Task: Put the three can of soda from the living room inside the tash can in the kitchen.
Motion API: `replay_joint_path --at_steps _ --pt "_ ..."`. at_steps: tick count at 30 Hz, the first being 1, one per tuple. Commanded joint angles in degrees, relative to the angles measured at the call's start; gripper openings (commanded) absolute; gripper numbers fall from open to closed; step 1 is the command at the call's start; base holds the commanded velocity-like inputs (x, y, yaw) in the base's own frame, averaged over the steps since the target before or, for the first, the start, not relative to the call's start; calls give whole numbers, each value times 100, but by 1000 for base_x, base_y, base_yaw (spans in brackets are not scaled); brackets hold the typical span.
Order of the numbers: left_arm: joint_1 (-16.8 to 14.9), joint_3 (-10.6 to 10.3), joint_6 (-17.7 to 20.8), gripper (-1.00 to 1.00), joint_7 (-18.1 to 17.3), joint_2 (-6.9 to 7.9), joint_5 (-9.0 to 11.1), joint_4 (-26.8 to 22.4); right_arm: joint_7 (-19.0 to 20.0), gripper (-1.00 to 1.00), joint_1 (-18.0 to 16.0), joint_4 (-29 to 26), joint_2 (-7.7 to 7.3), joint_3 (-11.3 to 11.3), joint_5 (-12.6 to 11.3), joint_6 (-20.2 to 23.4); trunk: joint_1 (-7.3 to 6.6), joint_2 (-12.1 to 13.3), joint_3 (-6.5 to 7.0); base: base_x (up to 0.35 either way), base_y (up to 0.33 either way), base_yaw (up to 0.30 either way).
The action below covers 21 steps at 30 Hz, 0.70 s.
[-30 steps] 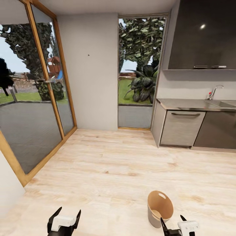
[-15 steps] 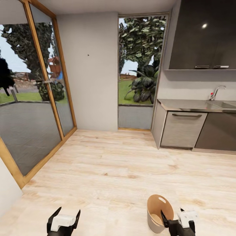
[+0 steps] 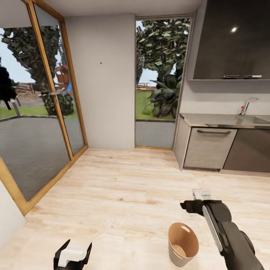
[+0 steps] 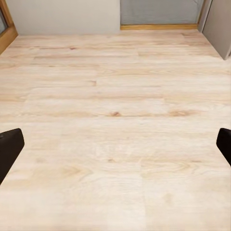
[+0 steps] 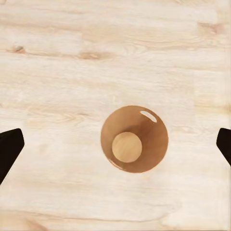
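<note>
Right arm (image 3: 225, 232) risen above tash can (image 5: 134, 139), fingers (image 5: 9, 144) spread wide, empty, bucket centred between them

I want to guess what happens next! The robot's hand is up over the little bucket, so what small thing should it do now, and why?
Probably turn away to fetch a soda can. The right gripper hangs open above the tash can with nothing between its fingers, the left gripper is open too, and the bucket looks empty, standing upright on the pale wood floor.

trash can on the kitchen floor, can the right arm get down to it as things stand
Probably yes. The right gripper hangs open above the tash can, whose open mouth sits straight below between the fingertips in the right wrist view, with only bare floor around it.
</note>
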Motion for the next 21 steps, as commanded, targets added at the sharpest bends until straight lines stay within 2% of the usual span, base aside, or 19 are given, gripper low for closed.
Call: replay_joint_path --at_steps 1,5,6,9,11,14,15,19,21 --pt "1 0 0 100 -4 0 0 1 -3 100 -405 401 -22 -3 10 137 0 0 -1 0 0 0" --pt "1 0 4 100 -6 0 -2 3 -11 100 -1106 1385 -128 -6 22 160 0 0 -1 0 0 0" --pt "0 0 7 100 -8 0 -5 4 -37 100 -1601 2247 -221 -7 26 160 0 0 -1 0 0 0" --pt "1 0 8 100 -9 0 -6 4 -57 100 -2172 3350 -339 -7 30 160 0 0 -1 0 0 0" --pt "1 0 8 100 -10 0 -11 8 -68 100 -2703 4513 -530 -7 22 160 0 0 -1 0 0 0" --pt "1 0 7 100 -7 0 -13 11 -69 100 -3128 5491 -704 -4 34 -20 0 0 -1 0 0 0" --pt "1 0 6 100 -17 0 -13 13 -42 100 -3347 6071 -808 -1 35 -150 0 0 -1 0 0 0" --pt "-2 0 37 100 -17 0 -17 18 14 100 -3473 6461 -912 16 -5 -231 0 0 -1 79 -28 0" --pt "-2 0 49 100 -18 0 -17 19 20 100 -3483 6490 -916 25 -6 -238 0 0 -1 221 -125 0"
